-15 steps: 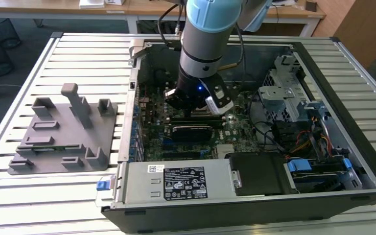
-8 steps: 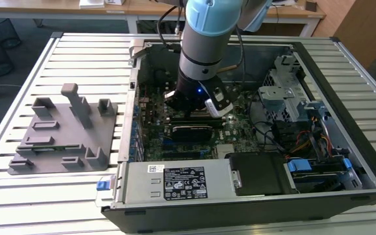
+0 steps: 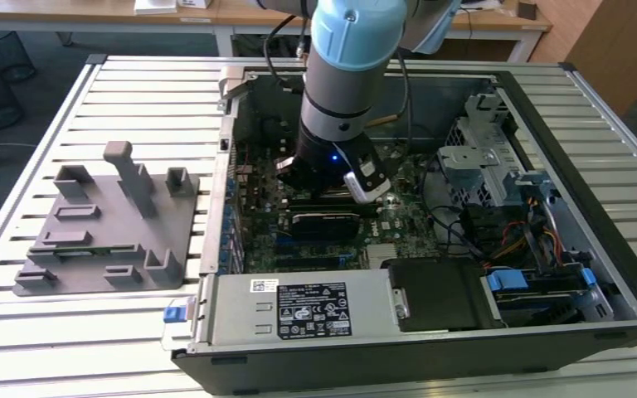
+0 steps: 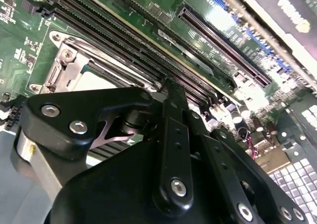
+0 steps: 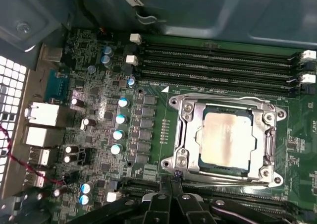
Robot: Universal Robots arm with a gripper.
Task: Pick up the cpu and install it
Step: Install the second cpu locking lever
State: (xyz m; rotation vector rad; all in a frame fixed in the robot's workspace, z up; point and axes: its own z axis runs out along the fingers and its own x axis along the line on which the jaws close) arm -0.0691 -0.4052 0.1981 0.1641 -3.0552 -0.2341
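The cpu (image 5: 228,140) sits seated in its socket (image 5: 185,130); the hand (image 5: 171,204) hovers beside it, shut on nothing.

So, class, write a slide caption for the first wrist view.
The cpu sits in the motherboard socket's metal frame, end effector just beside it.

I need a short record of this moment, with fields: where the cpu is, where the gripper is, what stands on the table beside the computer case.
cpu: the cpu lies flat inside the metal socket frame on the green motherboard, silver top facing up
gripper: the gripper is inside the open computer case, just above the board, close to the socket edge; not holding the cpu
fingers: shut on nothing
table: a grey fixture block stands at the exterior view's left of the case
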